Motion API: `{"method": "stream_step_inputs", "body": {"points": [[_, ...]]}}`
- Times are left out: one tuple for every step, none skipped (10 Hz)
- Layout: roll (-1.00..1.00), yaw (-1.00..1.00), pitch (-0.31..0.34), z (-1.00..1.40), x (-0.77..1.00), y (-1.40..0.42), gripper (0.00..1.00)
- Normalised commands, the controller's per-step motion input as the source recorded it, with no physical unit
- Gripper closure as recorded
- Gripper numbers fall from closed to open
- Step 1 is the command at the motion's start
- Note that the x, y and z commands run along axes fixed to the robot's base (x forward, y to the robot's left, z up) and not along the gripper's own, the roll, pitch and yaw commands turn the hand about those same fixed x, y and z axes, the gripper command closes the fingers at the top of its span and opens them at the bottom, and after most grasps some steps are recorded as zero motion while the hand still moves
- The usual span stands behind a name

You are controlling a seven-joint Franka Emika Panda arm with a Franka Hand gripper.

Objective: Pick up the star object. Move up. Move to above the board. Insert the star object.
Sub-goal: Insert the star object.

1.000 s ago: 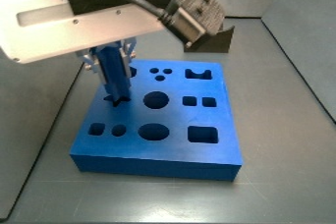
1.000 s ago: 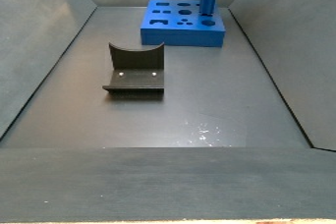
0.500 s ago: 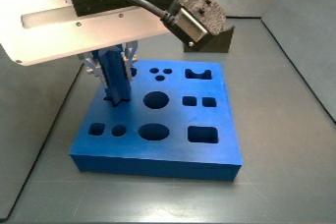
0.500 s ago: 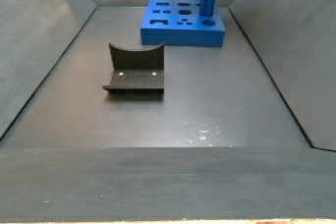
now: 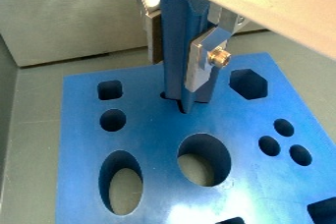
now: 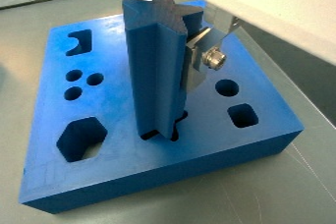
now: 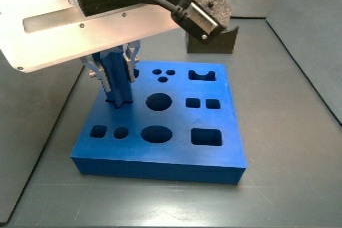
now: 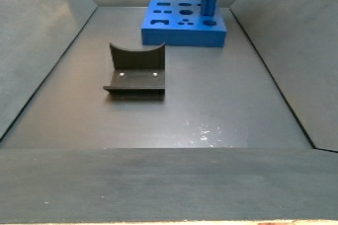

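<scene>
Since a second ago: my tool (image 5: 188,43) turned a little and stays pinching the star object (image 6: 155,66), upright, its foot at the mouth of a hole of the board (image 7: 174,137). Wrist views alone show that foot not yet seated. A side view adds the notched block (image 8: 133,70), well apart on the table (image 8: 199,111)

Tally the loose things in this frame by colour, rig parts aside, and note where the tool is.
Blue: 2, the star object and the board.
Black: 1, the notched block.
Total: 3.
The tool is at the star object, above the board.
</scene>
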Motion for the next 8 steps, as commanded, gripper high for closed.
{"method": "stream_step_inputs", "body": {"points": [[-0.25,0.28,-0.083,-0.36,-0.04,0.13,1.00],[-0.01,0.00,0.000,0.00,0.00,0.00,1.00],[0.01,0.00,0.000,0.00,0.00,0.00,1.00],[0.03,0.04,0.000,-0.14,0.00,0.00,1.00],[0.02,0.51,0.000,-0.47,0.00,0.00,1.00],[0.05,0.66,-0.006,-0.54,-0.20,0.00,1.00],[0.00,0.53,-0.060,-0.27,-0.10,0.00,1.00],[-0.05,0.00,-0.051,0.00,-0.12,0.00,1.00]]}}
